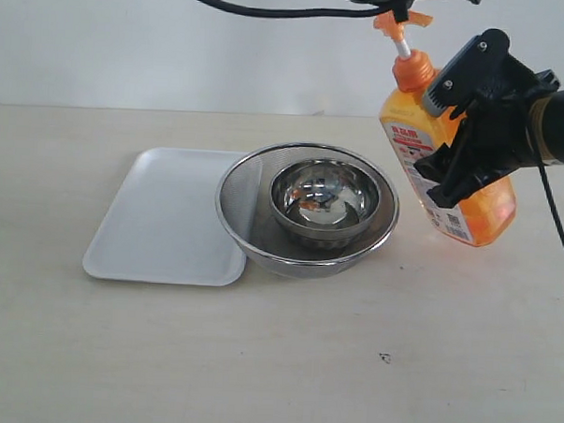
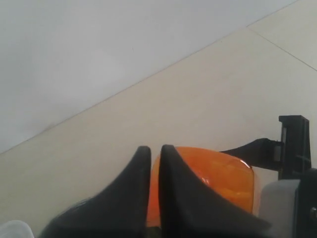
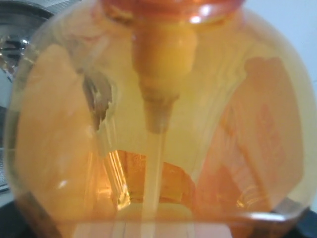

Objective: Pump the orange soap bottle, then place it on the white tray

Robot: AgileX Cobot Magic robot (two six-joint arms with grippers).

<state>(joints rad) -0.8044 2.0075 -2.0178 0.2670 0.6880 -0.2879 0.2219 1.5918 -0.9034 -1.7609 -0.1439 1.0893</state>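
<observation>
Right claw (image 1: pixel 438 143) gripping tilted orange soap bottle (image 1: pixel 485 216), left claw (image 2: pixel 154 149) closed

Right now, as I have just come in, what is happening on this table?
The right gripper is shut on the orange soap bottle and holds it tilted at the right side of the table. The left gripper, fingers almost together, is at the pump head from above. The white tray lies at the left, and a mesh strainer with a steel bowl inside overlaps its edge. The bottle is not yet on the tray.
</observation>
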